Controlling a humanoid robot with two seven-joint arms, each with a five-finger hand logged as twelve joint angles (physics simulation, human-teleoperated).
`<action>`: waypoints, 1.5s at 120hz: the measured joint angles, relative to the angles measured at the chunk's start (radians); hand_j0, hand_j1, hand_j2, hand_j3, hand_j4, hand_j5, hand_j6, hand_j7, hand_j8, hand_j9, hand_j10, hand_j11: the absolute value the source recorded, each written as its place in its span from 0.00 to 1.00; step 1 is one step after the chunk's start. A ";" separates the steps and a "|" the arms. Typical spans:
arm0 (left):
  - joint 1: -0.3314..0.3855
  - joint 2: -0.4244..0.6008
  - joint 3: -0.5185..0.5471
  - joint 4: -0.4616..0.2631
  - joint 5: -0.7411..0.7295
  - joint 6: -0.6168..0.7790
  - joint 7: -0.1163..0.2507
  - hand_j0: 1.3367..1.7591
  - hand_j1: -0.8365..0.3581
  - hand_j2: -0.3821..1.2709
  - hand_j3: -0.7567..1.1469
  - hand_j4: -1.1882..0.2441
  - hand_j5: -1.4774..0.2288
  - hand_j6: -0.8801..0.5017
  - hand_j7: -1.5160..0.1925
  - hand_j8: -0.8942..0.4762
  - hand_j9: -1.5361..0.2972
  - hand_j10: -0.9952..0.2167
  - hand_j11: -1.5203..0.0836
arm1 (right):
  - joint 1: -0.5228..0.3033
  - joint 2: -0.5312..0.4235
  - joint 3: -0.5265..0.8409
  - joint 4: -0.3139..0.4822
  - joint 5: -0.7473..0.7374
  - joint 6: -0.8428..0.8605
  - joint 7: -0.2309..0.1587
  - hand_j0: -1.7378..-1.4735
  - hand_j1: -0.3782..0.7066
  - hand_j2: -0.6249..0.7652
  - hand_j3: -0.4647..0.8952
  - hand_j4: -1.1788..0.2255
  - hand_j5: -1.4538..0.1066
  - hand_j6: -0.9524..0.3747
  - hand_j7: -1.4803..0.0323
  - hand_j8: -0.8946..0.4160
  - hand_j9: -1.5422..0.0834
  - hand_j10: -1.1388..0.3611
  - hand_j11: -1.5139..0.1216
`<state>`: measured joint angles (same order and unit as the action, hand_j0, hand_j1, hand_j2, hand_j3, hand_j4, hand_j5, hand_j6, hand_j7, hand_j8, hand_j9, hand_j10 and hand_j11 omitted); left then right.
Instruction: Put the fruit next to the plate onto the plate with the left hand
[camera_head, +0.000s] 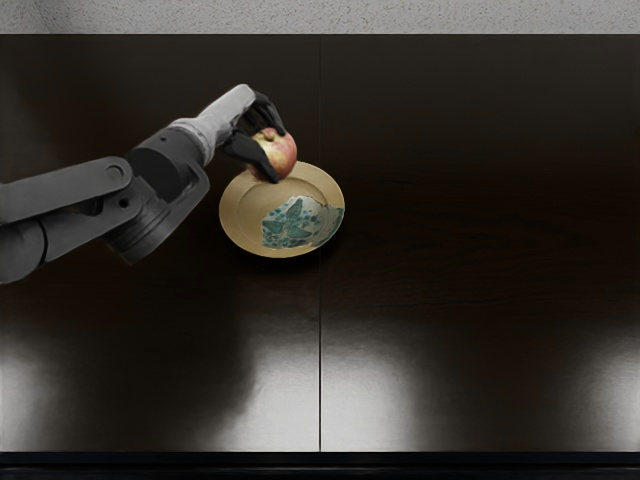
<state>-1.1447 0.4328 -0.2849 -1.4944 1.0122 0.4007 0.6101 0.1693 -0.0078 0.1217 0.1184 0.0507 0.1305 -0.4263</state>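
Holding the apple (279, 152) in the curled fingers of our left hand (250, 126), we had it at the far left rim of the plate (326, 192), not over its middle. We judged that letting go there could send it rolling off the rim onto the table (480, 300).

A single view is provided, taken from the head and aimed downward at a slant across the dark surface (460, 300). The surface is seen from its near edge, shown along the bottom of the frame, to its far edge, beyond which a pale speckled band (320, 15) is caught at the top. The scene is taken from a middling distance, so that the plate (236, 215) is framed small, left of centre in the upper half, and the left arm (70, 200) is cut off by the left border.
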 joint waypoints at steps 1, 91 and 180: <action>0.000 -0.002 0.000 0.000 0.000 0.000 0.000 0.75 0.41 0.68 0.40 0.32 0.20 0.40 0.26 0.39 0.27 0.36 0.29 | 0.000 0.000 0.000 0.000 0.000 0.000 0.000 0.30 0.03 0.45 0.34 0.84 0.93 0.72 0.98 0.68 0.95 0.76 0.93; 0.024 -0.095 0.038 0.078 0.014 0.010 0.000 0.75 0.47 0.60 0.40 0.33 0.23 0.38 0.28 0.37 0.30 0.30 0.32 | 0.006 0.004 -0.003 0.001 0.000 0.000 0.000 0.30 0.03 0.45 0.34 0.84 0.93 0.72 0.98 0.68 0.95 0.76 0.93; 0.043 0.249 -0.089 -0.247 -0.285 0.007 0.001 0.76 0.76 0.27 0.40 0.66 0.68 0.47 0.70 0.48 0.67 0.62 0.75 | 0.007 0.007 -0.002 0.001 0.002 0.001 0.000 0.30 0.03 0.45 0.34 0.84 0.93 0.72 0.98 0.68 0.95 0.76 0.93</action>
<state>-1.1017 0.6816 -0.3743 -1.7415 0.7277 0.4078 0.6109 0.1759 -0.0007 0.1192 0.1196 0.0522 0.1313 -0.4264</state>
